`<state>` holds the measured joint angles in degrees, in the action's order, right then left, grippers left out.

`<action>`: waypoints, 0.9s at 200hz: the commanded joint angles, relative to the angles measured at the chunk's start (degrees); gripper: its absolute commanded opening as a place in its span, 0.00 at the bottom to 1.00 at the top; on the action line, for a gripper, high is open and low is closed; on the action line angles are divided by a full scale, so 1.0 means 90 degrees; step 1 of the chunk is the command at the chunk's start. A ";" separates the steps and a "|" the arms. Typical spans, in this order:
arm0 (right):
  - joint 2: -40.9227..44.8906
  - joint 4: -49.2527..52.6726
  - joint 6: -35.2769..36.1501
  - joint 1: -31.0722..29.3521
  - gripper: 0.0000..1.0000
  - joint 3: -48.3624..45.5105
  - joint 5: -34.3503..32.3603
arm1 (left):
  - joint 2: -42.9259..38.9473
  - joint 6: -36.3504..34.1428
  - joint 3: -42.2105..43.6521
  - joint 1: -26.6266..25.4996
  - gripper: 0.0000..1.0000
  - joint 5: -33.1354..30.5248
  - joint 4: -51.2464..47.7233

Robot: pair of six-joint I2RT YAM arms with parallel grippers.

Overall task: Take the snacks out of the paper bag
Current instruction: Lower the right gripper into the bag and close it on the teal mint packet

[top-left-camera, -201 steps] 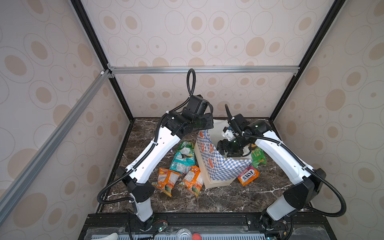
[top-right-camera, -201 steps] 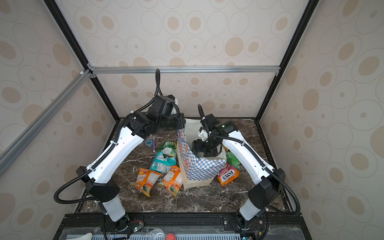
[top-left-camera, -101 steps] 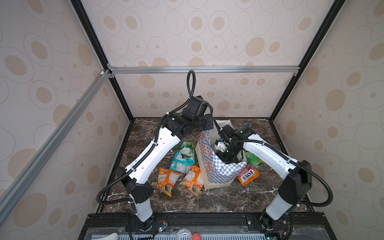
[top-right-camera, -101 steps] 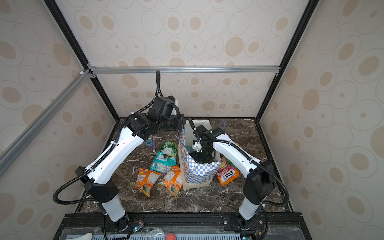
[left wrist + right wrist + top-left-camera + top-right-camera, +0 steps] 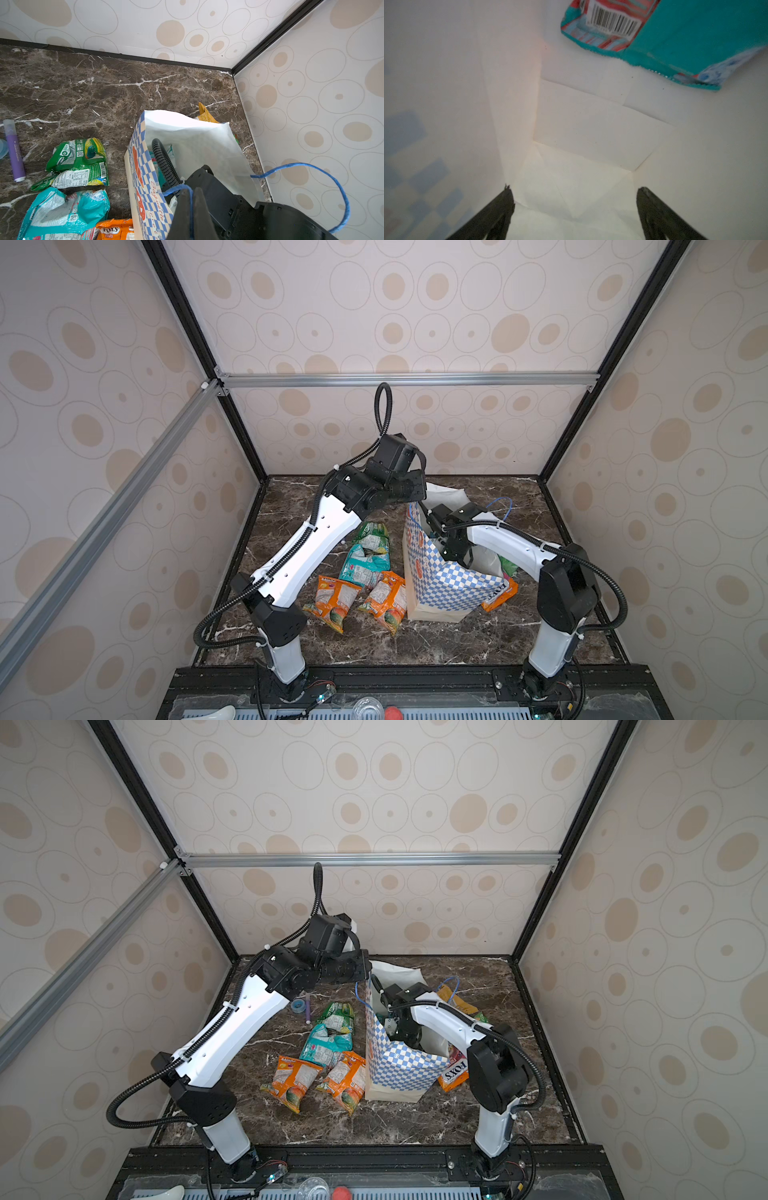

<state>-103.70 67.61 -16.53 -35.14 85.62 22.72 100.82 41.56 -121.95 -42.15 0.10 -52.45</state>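
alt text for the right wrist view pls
Inside the white paper bag, the right hand is open, its two black fingers spread apart and holding nothing. One teal snack packet with a barcode sits further in, untouched.

Robot test cell — a lab rig. Aluminium crossbar (image 5: 407, 379) and black corner posts (image 5: 568, 431) frame circle-patterned panel walls (image 5: 415, 302) around a marble-look desk (image 5: 457, 639). Two white arms (image 5: 299, 551) stand at its front rail (image 5: 415, 680).

L gripper (image 5: 192, 190) pinched shut, arm high — R gripper (image 5: 574, 189) jaws wide, pointing down
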 commanded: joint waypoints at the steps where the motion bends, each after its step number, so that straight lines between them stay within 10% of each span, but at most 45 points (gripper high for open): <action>1: 0.0171 -0.0009 0.0055 -0.0032 0.96 0.0025 -0.0073 | -0.0274 -0.0057 0.0024 0.0040 0.00 -0.0065 0.0117; 138: -0.0585 -0.0487 0.0603 -0.0530 0.88 -0.1455 -0.0787 | -0.0670 -0.0009 0.0733 0.0044 0.00 -0.0138 0.0465; 180: -0.0748 -0.0957 0.0759 -0.0528 0.57 -0.1668 -0.0574 | -0.0763 0.0045 0.0962 0.0040 0.00 -0.0079 0.0583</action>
<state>-109.25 60.64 -10.87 -39.75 70.85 17.12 95.33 41.63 -113.60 -42.13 -0.30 -48.40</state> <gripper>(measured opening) 0.654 0.047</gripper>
